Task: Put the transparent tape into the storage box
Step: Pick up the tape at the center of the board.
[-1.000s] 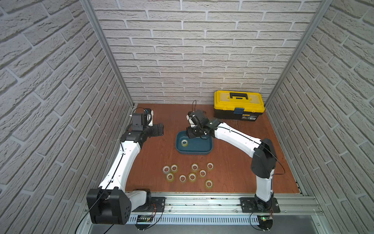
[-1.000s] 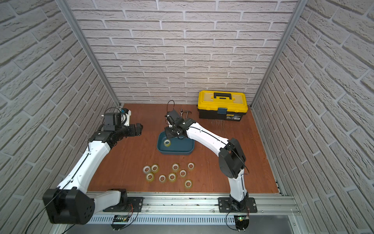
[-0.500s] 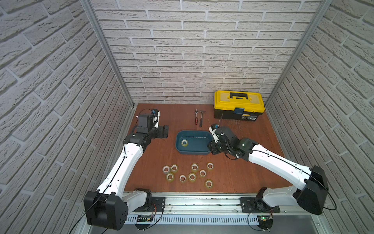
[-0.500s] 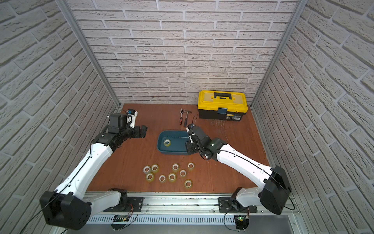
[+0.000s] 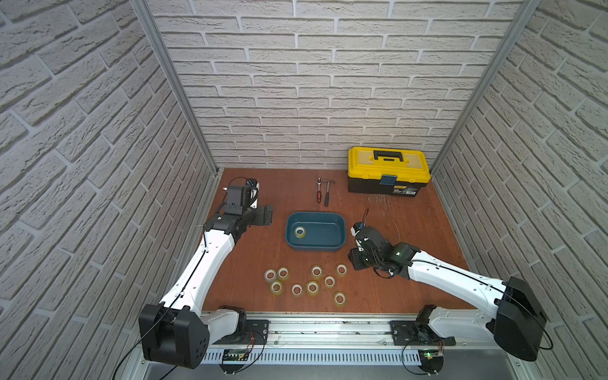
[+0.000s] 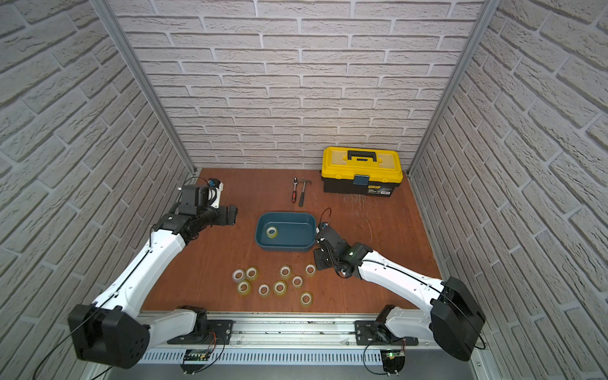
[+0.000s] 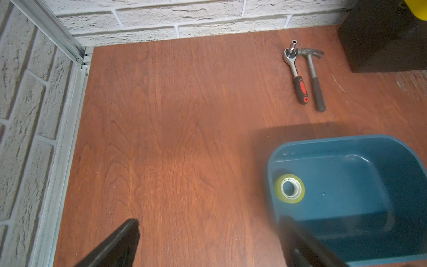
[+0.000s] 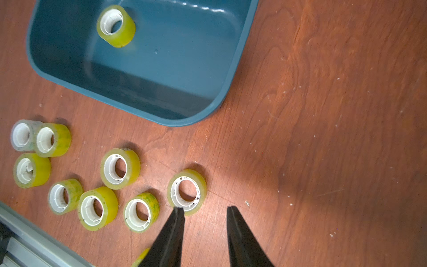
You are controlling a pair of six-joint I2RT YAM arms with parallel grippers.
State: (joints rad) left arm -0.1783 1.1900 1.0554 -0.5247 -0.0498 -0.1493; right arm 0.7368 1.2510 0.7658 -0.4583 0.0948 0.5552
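- Right gripper: two matte black tapered fingers stand apart with bare board between them. Nothing is held.
- In the right wrist view one fingertip overlaps the edge of the nearest roll of transparent tape; I cannot tell whether they touch. The roll lies flat, hole up, with a glossy yellowish-clear winding on a white ribbed plastic core.
- Eight more rolls lie flat in a loose cluster on the board, between the tub and the front rail. One nearly colourless roll touches its yellow neighbour.
- Storage box: a shallow dark teal-blue plastic tub with rounded corners, a rolled rim and a smooth shiny interior, just beyond the cluster.
- One tape roll sits inside the tub, flat, at the end nearer the left arm. It shows in both top views.
- Left gripper: black fingers wide apart and empty, held above the board beside the tub's end.
- Table: reddish-brown wood-grain board, scuffed, with white specks.
- A chrome ratchet wrench with a red-and-black grip and a steel claw hammer with a dark grip lie side by side near the back wall.
- Yellow-lidded black plastic toolbox with a black handle and a blue latch. The front label carries pale lettering too small to read.
- Walls: white embossed brick-pattern panels.
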